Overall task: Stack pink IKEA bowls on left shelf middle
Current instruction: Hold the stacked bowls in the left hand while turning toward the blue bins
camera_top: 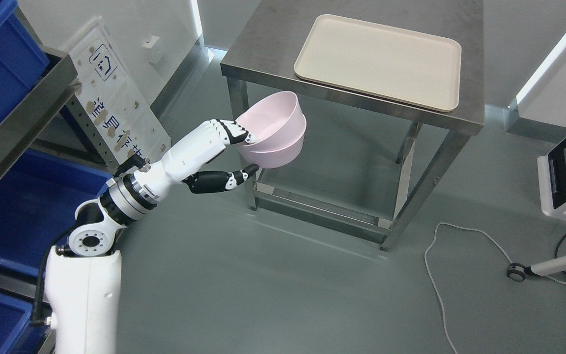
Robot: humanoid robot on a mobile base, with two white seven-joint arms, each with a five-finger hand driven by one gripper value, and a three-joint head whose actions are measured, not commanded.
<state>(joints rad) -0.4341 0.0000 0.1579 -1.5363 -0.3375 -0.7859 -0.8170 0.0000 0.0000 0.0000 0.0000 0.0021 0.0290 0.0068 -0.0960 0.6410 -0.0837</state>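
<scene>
The left hand point(216, 155) is held in open air over bare floor point(273, 285), with the bowls point(275, 130) pinched just beside the table point(263, 49) edge and its near leg point(241, 128). On the left, the way is hemmed by the shelf point(22, 115) and blue bins point(17, 206). A leaning panel point(116, 103) stands between shelf and table. A cable point(435, 275) is trailed across the floor at right.

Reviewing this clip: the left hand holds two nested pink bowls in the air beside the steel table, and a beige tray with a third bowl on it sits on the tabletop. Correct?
Not quite. In the head view the beige tray carries no bowl. The rest holds: the left hand grips two nested pink bowls in the air beside the steel table.
</scene>
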